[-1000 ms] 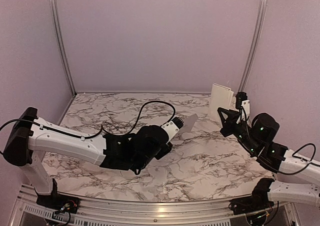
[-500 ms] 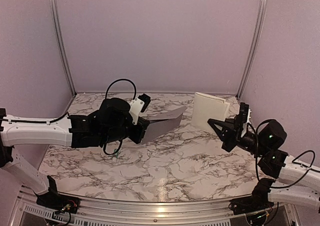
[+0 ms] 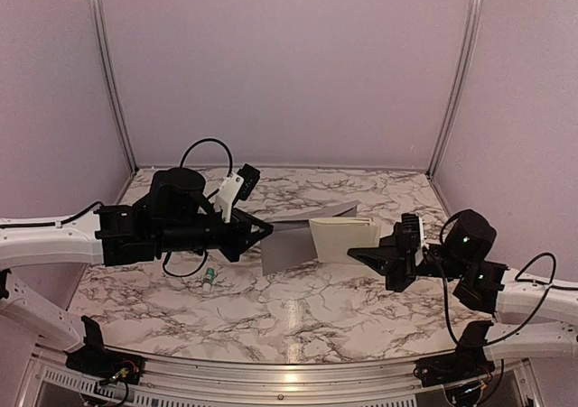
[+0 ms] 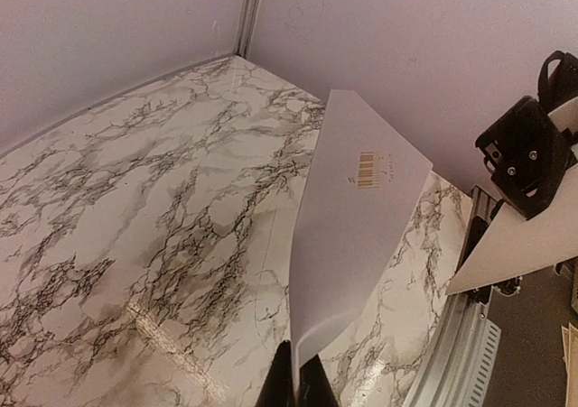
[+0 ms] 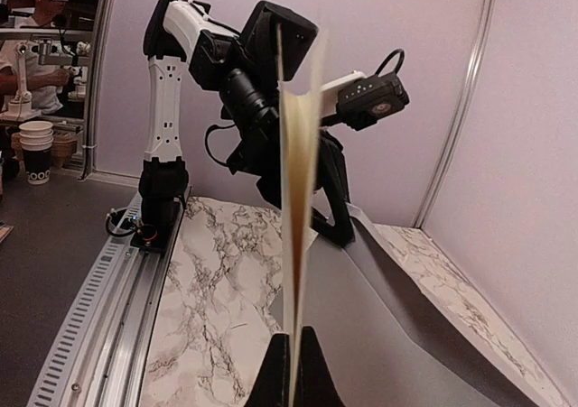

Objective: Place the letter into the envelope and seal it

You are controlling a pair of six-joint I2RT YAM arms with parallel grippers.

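My left gripper [image 3: 264, 230] is shut on one edge of the grey envelope [image 3: 293, 241], which hangs in the air above the middle of the table. In the left wrist view the envelope [image 4: 352, 217] rises from the shut gripper [image 4: 296, 382] and shows a small barcode. My right gripper [image 3: 366, 253] is shut on the cream folded letter [image 3: 339, 238], held near the envelope's right part. In the right wrist view the letter [image 5: 296, 190] stands edge-on from the gripper [image 5: 292, 380], with the envelope [image 5: 397, 326] beside it on the right.
A small green-white tube [image 3: 209, 277] lies on the marble table [image 3: 298, 312] below my left arm. Purple walls close the back and both sides. The aluminium rail [image 3: 271, 371] runs along the near edge.
My left gripper has brought the envelope a little left and higher. My right gripper has carried the letter left from the back right corner until it is near the envelope.
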